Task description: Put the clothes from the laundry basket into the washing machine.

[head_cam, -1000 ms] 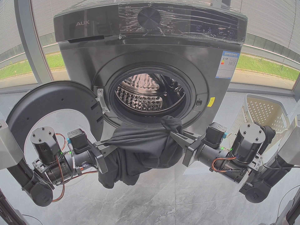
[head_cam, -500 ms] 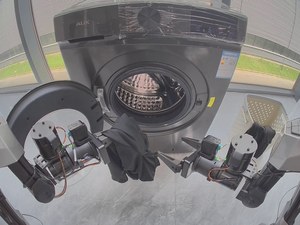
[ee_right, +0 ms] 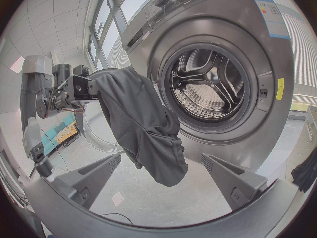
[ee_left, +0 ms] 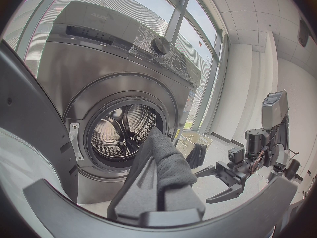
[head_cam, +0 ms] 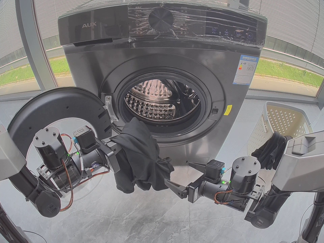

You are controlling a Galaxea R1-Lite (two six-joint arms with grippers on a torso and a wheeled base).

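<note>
Nearest, the right hand [head_cam: 180, 174] stands spread apart, holding nothing. The left hand [head_cam: 114, 145] is clamped on a black garment [head_cam: 141, 159] drooping just below the washing machine [head_cam: 162, 51] mouth, its door [head_cam: 50, 108] swung open. Beyond, dark clothes [head_cam: 270, 149] hang over the laundry basket [head_cam: 287, 118] rim.

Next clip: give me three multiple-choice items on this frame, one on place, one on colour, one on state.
1. The dark garment hangs from: A) the left gripper; B) the right gripper; C) both grippers.
2. The laundry basket is: A) cream; B) blue; C) red.
3. The right gripper is: A) shut on the garment; B) open, empty; C) shut, empty.
Key: 1 A, the garment is pinched there alone; 2 A, pale perforated wall; 3 B, jaws spread, nothing between.
</note>
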